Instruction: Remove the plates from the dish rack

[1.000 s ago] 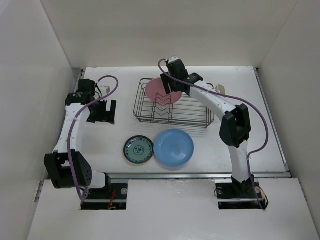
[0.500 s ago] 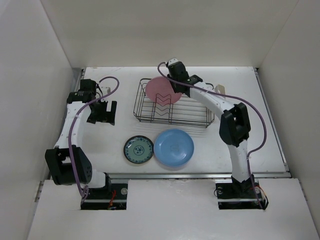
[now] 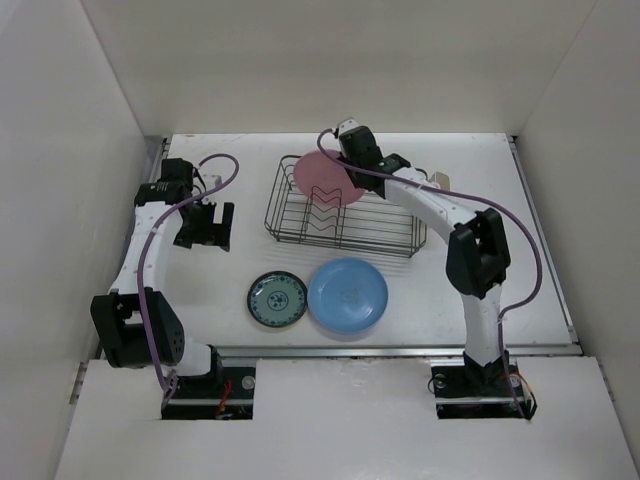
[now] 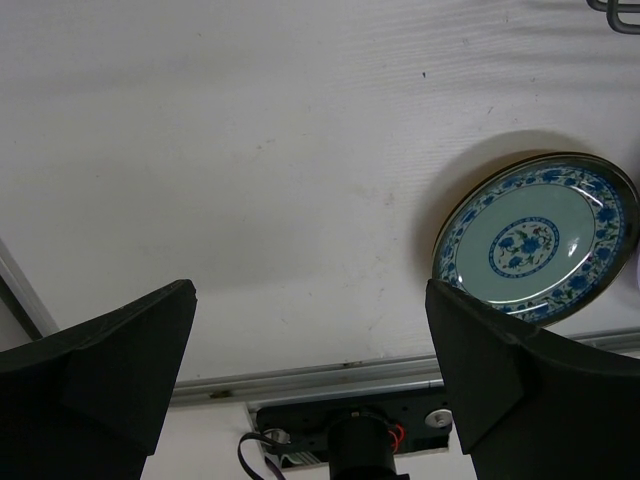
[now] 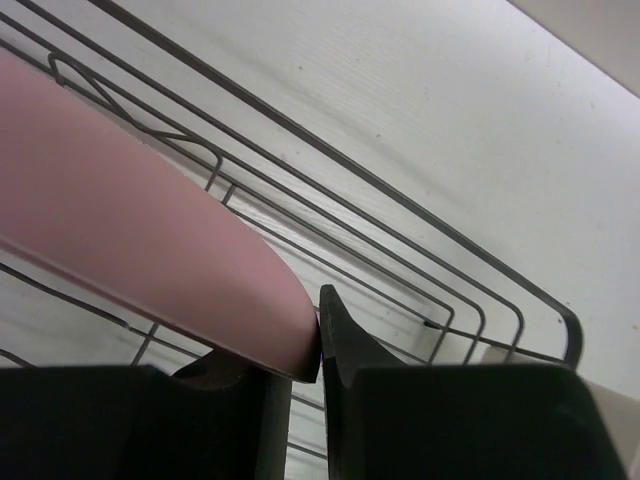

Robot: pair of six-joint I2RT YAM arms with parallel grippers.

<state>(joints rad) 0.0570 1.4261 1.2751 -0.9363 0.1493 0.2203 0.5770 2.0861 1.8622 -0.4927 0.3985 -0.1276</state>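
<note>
Pink, blues and teal are standing out against white and black.

The pink plate (image 3: 320, 178) (image 5: 130, 250) is showing one plain, even pink, with no pattern, against the dark grey wires of the dish rack (image 3: 345, 222) (image 5: 400, 210). The light blue plate (image 3: 347, 294) is showing a plain sky blue. The teal plate (image 3: 277, 299) (image 4: 537, 238) is wearing a pale teal centre with a dark blue floral medallion, a blue flower band round the rim and a thin golden-brown edge. The surface (image 3: 500, 260) (image 4: 250, 150) is showing matte white with a few faint specks. The left tool (image 3: 203, 225) (image 4: 308, 300) and the right tool (image 3: 345, 160) (image 5: 318, 345) are showing matte black, and the arms are showing white shells, black joints and purple cables.
</note>
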